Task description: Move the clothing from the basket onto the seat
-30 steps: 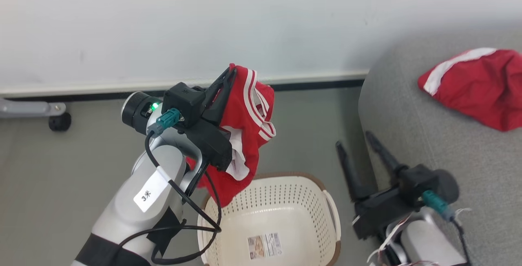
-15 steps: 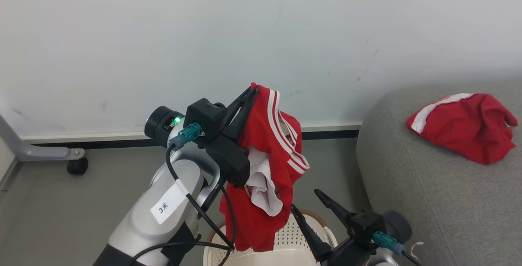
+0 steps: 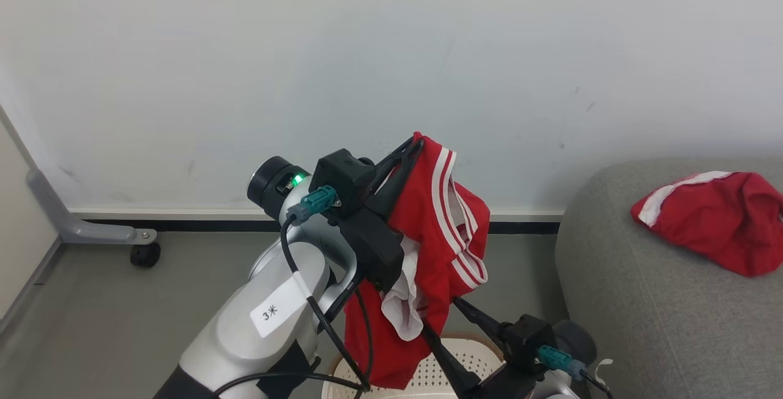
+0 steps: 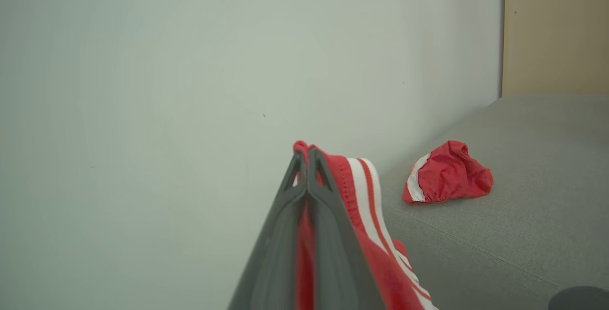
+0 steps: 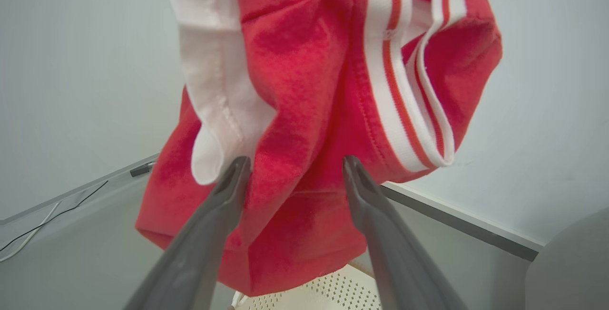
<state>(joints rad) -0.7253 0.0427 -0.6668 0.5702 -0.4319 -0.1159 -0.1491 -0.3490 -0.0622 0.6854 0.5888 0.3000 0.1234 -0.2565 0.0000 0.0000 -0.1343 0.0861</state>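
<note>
held garment (image 3: 437, 246): red sports fabric with paired white stripes down one edge and a broad white band turned out at the fold. It is bunched, and its lower part hangs in loose vertical folds.
position of held garment: aloft in front of the white wall (image 3: 244, 68), directly above the basket (image 5: 309, 295) and well apart from the seat (image 3: 642, 313), on that cushion's left.
left gripper (image 4: 305, 157): fingers pressed flat together on the top edge of the held garment. In the left wrist view a strip of red cloth shows between them, and the striped edge falls away to one side.
right gripper (image 5: 295, 163): fingers spread wide and pointing up at the lower folds of the hanging cloth, with nothing clamped. Whether the tips touch the fabric cannot be told.
second garment (image 3: 716, 221): red, crumpled into a low heap, with a white band along one edge. It lies on the seat near the wall.
seat: grey woven upholstery with a rounded corner, at the robot's right.
basket: cream perforated plastic with a brown rim. Its upper edge shows beneath the held garment and beside the right gripper, and its interior cannot be made out.
surroundings: dark skirting strip (image 3: 183, 225), grey floor (image 3: 122, 325) and a grey castor leg (image 3: 92, 231) at the left.
</note>
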